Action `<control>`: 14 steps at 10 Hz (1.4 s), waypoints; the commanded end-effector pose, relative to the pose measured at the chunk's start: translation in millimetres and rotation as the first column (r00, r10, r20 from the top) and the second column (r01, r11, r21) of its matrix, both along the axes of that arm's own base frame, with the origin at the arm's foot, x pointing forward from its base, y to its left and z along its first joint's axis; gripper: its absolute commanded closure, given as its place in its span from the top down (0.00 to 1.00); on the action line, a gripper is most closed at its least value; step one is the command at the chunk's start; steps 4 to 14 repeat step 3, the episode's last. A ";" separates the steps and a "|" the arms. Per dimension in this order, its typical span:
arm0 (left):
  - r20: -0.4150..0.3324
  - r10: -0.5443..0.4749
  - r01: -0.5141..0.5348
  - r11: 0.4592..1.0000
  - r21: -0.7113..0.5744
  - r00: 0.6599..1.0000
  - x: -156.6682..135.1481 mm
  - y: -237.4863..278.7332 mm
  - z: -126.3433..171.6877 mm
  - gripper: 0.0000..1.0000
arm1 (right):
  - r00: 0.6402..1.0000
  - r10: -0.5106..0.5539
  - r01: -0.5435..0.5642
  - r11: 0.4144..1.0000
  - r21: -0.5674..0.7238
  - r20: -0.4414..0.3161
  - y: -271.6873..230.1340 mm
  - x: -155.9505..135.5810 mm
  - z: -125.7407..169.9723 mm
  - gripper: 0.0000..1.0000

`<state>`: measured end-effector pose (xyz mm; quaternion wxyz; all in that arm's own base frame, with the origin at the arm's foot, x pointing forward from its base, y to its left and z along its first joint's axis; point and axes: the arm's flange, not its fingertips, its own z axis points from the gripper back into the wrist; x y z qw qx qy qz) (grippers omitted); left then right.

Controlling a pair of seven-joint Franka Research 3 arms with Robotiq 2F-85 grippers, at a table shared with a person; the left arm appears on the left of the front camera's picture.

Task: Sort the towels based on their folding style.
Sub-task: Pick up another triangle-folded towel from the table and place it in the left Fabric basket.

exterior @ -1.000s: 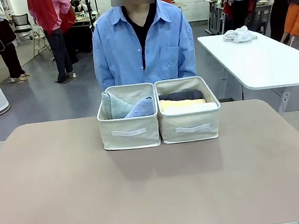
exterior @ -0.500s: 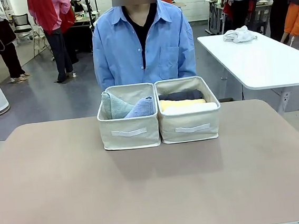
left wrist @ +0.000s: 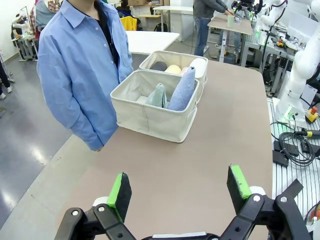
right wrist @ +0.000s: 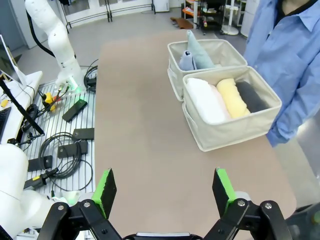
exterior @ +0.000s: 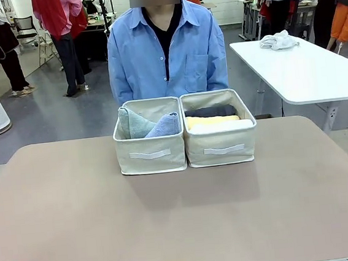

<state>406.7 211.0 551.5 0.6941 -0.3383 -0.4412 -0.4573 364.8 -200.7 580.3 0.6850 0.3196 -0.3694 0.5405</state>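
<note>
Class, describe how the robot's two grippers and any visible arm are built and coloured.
The left gripper and right gripper each have black linked fingers with silver pivot bolts and bright green pads. A glossy white, rounded arm stands on a base beside black cables.

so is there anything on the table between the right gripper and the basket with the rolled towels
Nothing visible. The right gripper hangs open over bare table, and the stretch up to the basket holding the white roll, yellow roll and dark grey roll is bare.
</note>
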 end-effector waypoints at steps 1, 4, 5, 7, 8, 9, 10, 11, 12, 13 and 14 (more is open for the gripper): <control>0.008 -0.003 0.003 1.000 -0.007 1.000 -1.6 -0.1 1.5 1.00 | 1.000 -0.006 0.006 1.000 0.002 -0.001 -0.2 0.5 0.4 1.00; 0.008 -0.003 0.003 1.000 -0.007 1.000 -1.6 -0.1 1.5 1.00 | 1.000 -0.006 0.006 1.000 0.002 -0.001 -0.2 0.5 0.4 1.00; 0.008 -0.003 0.003 1.000 -0.007 1.000 -1.6 -0.1 1.5 1.00 | 1.000 -0.006 0.006 1.000 0.002 -0.001 -0.2 0.5 0.4 1.00; 0.008 -0.003 0.003 1.000 -0.007 1.000 -1.6 -0.1 1.5 1.00 | 1.000 -0.006 0.006 1.000 0.002 -0.001 -0.2 0.5 0.4 1.00; 0.008 -0.003 0.003 1.000 -0.007 1.000 -1.6 -0.1 1.5 1.00 | 1.000 -0.006 0.006 1.000 0.002 -0.001 -0.2 0.5 0.4 1.00; 0.008 -0.003 0.003 1.000 -0.007 1.000 -1.6 -0.1 1.5 1.00 | 1.000 -0.006 0.006 1.000 0.002 -0.001 -0.2 0.5 0.4 1.00; 0.008 -0.003 0.003 1.000 -0.007 1.000 -1.6 -0.1 1.5 1.00 | 1.000 -0.006 0.006 1.000 0.002 -0.001 -0.2 0.5 0.4 1.00; 0.008 -0.003 0.003 1.000 -0.007 1.000 -1.6 -0.1 1.5 1.00 | 1.000 -0.006 0.006 1.000 0.002 -0.001 -0.2 0.5 0.4 1.00; 0.008 -0.003 0.003 1.000 -0.007 1.000 -1.6 -0.1 1.5 1.00 | 1.000 -0.006 0.006 1.000 0.002 -0.001 -0.2 0.5 0.4 1.00; 0.008 -0.003 0.003 1.000 -0.007 1.000 -1.6 -0.1 1.5 1.00 | 1.000 -0.006 0.006 1.000 0.002 -0.001 -0.2 0.5 0.4 1.00; 0.008 -0.003 0.003 1.000 -0.007 1.000 -1.6 -0.1 1.5 1.00 | 1.000 -0.006 0.006 1.000 0.002 -0.001 -0.2 0.5 0.4 1.00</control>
